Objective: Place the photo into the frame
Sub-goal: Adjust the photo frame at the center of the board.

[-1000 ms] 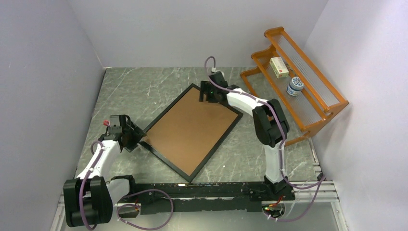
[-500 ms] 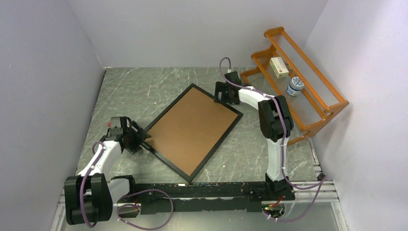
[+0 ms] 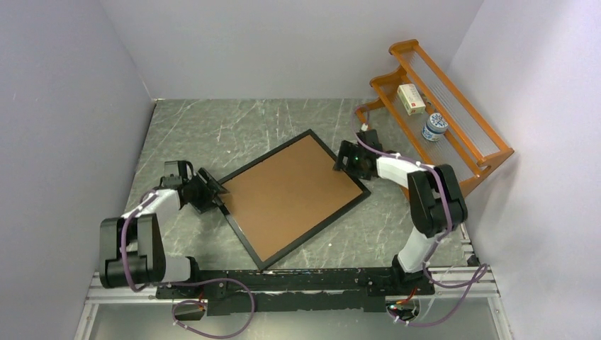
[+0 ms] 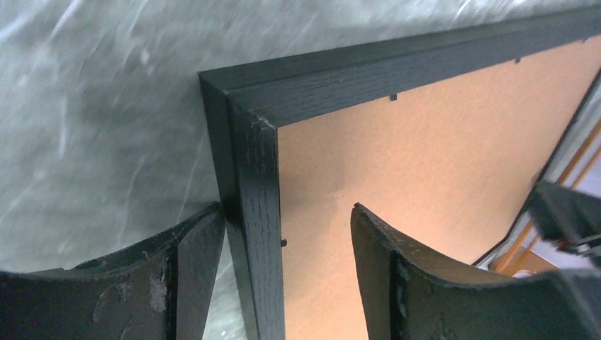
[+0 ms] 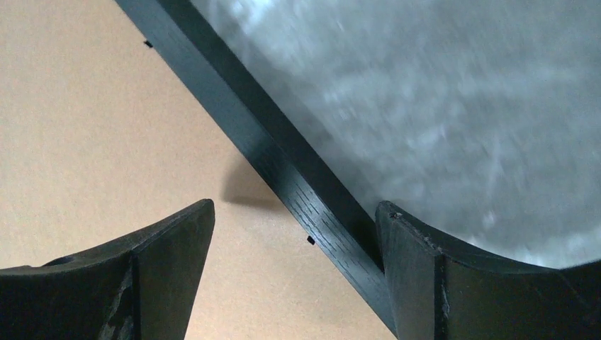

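Black frame (image 3: 294,195) lying board-up, long axis aimed toward orange rack (image 3: 398,48), left gripper (image 4: 283,209) gaping astride corner farthest from rack, right gripper (image 5: 294,205) gaping astride rack-side rim, neither clamped.

Likely a robotics lab cell: plain lilac walls (image 3: 283,42), marble-look tabletop (image 3: 205,131), two robot arms (image 3: 425,198) on a metal rail (image 3: 475,280).

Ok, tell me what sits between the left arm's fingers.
Left wrist view: the black rail of the frame, near its corner, runs between the left fingers, with a strip of brown backing board beside it. The fingers stand apart, not clamped.
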